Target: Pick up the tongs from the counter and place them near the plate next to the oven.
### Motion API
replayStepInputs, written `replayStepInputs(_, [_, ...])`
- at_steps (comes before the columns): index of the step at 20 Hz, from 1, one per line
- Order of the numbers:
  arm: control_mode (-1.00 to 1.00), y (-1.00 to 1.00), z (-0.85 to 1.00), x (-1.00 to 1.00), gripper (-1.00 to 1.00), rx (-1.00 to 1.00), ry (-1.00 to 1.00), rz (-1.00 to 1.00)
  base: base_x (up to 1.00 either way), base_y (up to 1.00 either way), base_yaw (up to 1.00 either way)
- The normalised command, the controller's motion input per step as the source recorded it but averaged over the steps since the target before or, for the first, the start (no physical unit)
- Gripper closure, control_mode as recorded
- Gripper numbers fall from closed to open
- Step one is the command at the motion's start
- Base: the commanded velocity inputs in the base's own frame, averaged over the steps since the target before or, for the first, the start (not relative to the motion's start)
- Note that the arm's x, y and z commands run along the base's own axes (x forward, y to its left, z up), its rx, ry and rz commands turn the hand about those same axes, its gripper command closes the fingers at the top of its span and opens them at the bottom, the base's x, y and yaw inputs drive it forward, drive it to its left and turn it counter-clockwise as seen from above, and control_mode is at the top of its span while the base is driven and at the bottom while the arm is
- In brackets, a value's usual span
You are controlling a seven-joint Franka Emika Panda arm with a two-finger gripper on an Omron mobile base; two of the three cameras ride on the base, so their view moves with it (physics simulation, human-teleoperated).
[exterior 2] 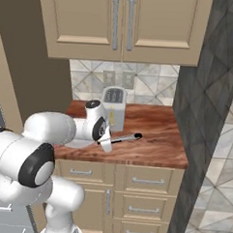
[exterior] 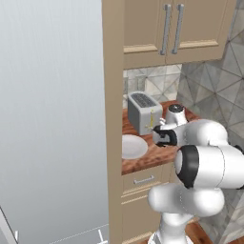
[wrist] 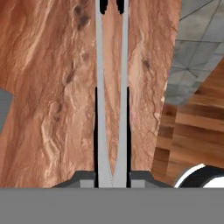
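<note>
step: carry phase, I reckon. I've got the tongs (exterior 2: 121,137) in the gripper (exterior 2: 105,143) and they look lifted clear of the counter (exterior 2: 156,140), though I can't swear to the gap from the right base view.

pincer: closed down on the joined end of the tongs. In the hand view both fingers (wrist: 96,131) sit tight against the two silver arms (wrist: 111,87), nothing else in there.

tongs: sticking out sideways from the toaster (exterior 2: 114,107), just in front of it, black tips pointing away from the arm.

plate (exterior: 131,146): white, sits just in front of the toaster on the tall-panel side, near the counter's front edge. Partly hidden behind my arm in the right base view.

next move: swing the tongs across the front of the toaster toward the plate, lower them beside the rim, not on it, then let go.

watch out: toaster is close, so keep the tips from clipping it.
</note>
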Motion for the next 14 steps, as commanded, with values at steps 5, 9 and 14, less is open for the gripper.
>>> replayStepInputs(5, [-1.00,0.08,-0.29,0.30,1.00,0.00,0.00,0.00,0.00,0.00,0.00])
replayStepInputs(9, [-1.00,0.06,-0.37,0.20,1.00,0.00,0.00,0.00,0.00,0.00,0.00])
replayStepInputs(14, [-1.00,0.00,-0.29,0.32,1.00,0.01,0.00,0.00,0.00,0.00,0.00])
